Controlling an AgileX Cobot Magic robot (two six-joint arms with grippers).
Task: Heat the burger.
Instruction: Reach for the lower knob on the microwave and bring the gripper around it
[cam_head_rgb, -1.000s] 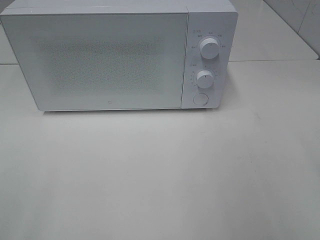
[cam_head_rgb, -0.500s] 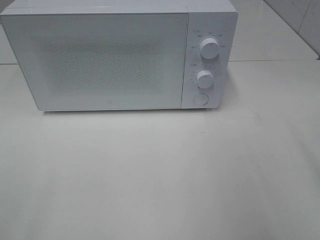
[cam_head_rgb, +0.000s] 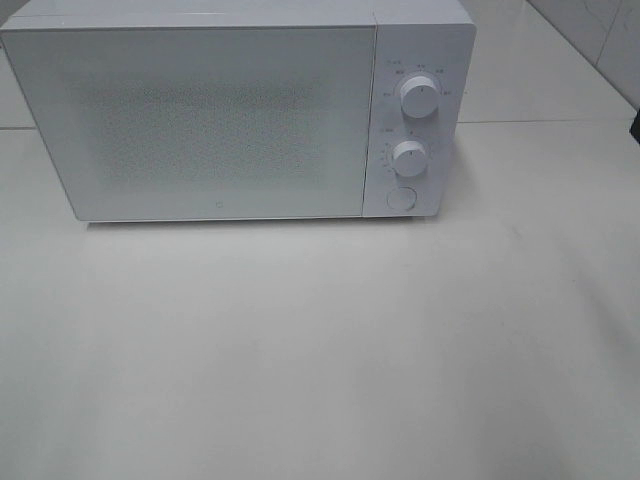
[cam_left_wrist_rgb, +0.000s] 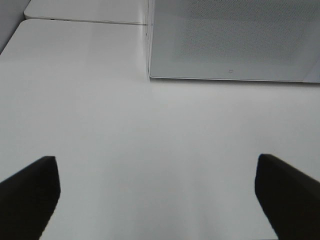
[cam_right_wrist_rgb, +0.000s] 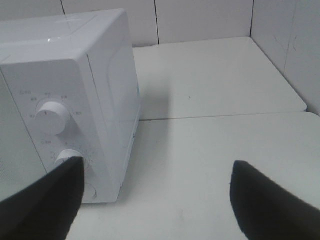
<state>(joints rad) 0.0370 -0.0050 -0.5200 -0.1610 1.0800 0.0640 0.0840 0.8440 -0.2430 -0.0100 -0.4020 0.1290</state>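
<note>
Jaws spread wide on the left gripper (cam_left_wrist_rgb: 156, 167), empty over the table (cam_head_rgb: 320, 350). The right gripper (cam_right_wrist_rgb: 156, 172) is less wide and also empty, near the knobs (cam_right_wrist_rgb: 50, 115). Behind, the microwave (cam_head_rgb: 220, 120) sits shut as before. A dark sliver (cam_head_rgb: 636, 124) has newly appeared at the right edge. Where the burger is, I can't tell.

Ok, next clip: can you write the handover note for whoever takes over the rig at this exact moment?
Left end effector: open, empty, above the bare table in front of the microwave.
Right end effector: open, empty, by the microwave's control side, near the lower knob.
Burger: not visible in any view. The door is shut and frosted, so I cannot tell whether the burger is inside.
Done: nothing can be confirmed.
Left: check where the burger is, get it inside if needed, then probably set the upper knob and the lower knob to start heating.
</note>
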